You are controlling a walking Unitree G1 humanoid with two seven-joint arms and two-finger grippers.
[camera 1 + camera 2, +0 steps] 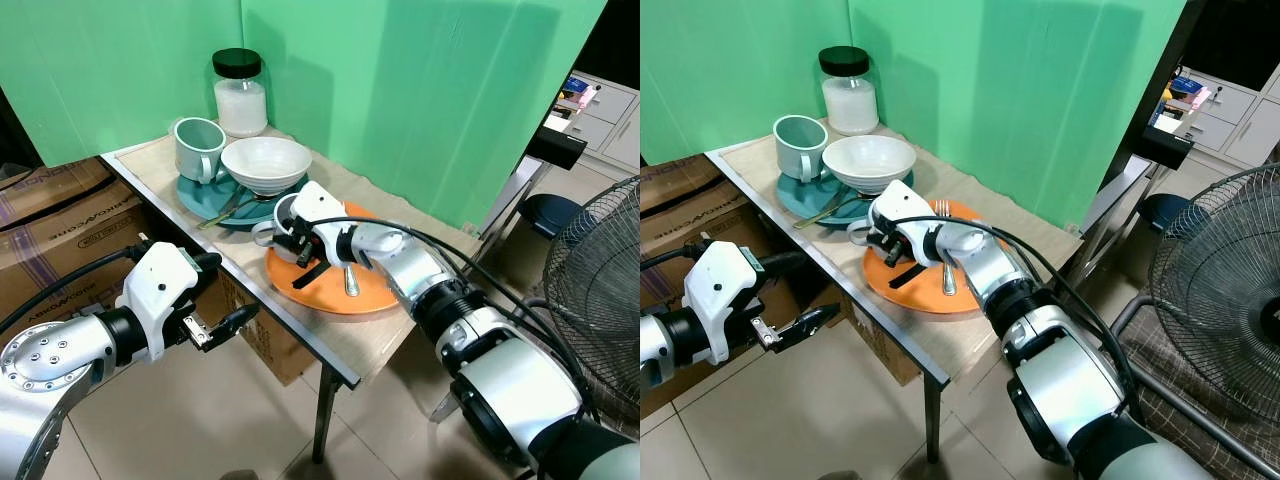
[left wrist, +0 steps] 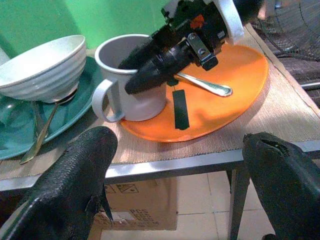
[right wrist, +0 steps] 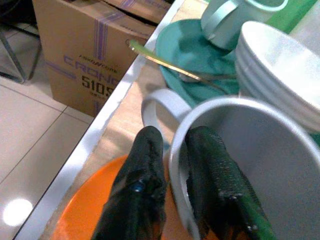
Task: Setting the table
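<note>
From head height we are looking down on the table (image 1: 330, 340); both wrist cameras, sitting close, are sharing the grey mug (image 2: 131, 80).

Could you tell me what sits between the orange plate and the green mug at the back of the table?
In the left eye view, the white bowl on the teal plate lies between the orange plate and green mug.
</note>
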